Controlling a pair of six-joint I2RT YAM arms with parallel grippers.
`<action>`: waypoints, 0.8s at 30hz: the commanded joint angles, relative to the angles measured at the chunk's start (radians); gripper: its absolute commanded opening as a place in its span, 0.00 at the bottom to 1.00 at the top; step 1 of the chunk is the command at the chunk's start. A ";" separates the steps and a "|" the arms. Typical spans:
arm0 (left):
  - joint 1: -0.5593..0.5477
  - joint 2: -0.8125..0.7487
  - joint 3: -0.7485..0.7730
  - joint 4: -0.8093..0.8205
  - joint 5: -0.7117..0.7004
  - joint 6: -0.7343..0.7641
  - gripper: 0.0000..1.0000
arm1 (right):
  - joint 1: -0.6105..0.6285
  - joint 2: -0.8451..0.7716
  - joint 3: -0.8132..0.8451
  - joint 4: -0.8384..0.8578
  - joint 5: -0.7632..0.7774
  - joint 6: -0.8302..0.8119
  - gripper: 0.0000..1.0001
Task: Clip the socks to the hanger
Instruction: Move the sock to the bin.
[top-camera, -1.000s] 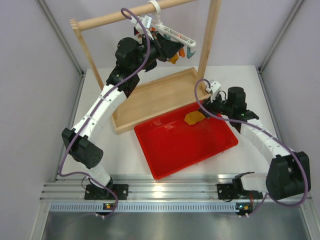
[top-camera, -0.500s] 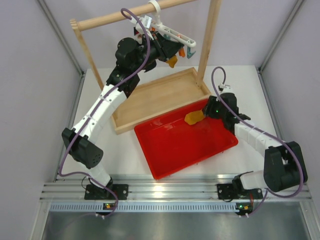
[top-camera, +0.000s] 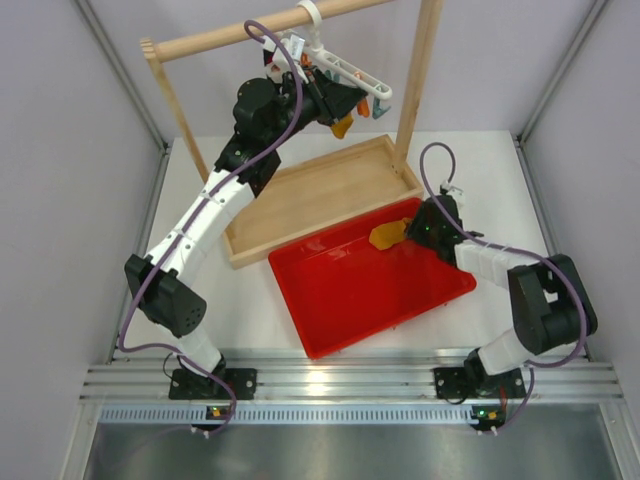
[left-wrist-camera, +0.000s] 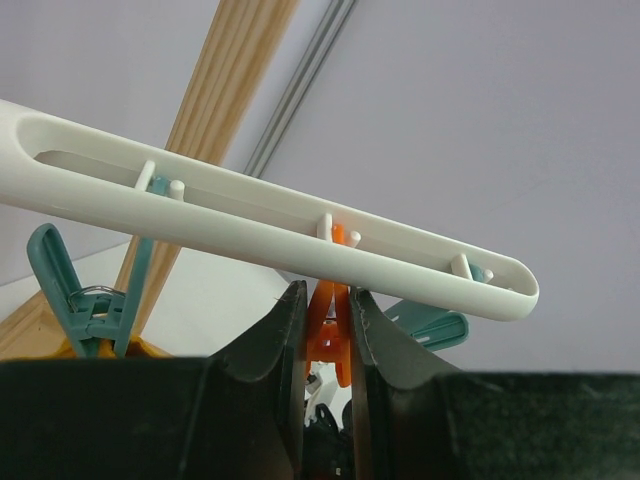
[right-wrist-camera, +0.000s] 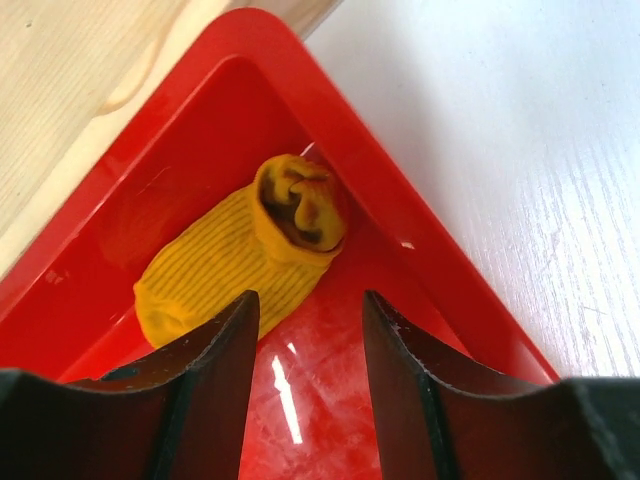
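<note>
Now the right pincer, partly open, hangs over the far corner of the red tray. The sock lies just ahead of it, long axis slanting left, cuff toward that corner. Beyond the tray the left pincer pinches an orange clip on the hanger; the right arm has folded inward since earlier.

Left arm raised high, left pincer pinched narrow — right arm low, right pincer partly open.
</note>
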 joint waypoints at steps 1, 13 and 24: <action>0.013 -0.020 0.003 0.057 -0.037 0.000 0.00 | 0.010 0.038 0.001 0.083 0.048 0.042 0.46; 0.014 -0.017 0.002 0.046 -0.040 0.006 0.00 | 0.010 0.121 0.031 0.132 0.036 0.037 0.44; 0.017 -0.014 -0.003 0.044 -0.042 0.014 0.00 | 0.032 0.173 0.044 0.134 0.075 -0.071 0.14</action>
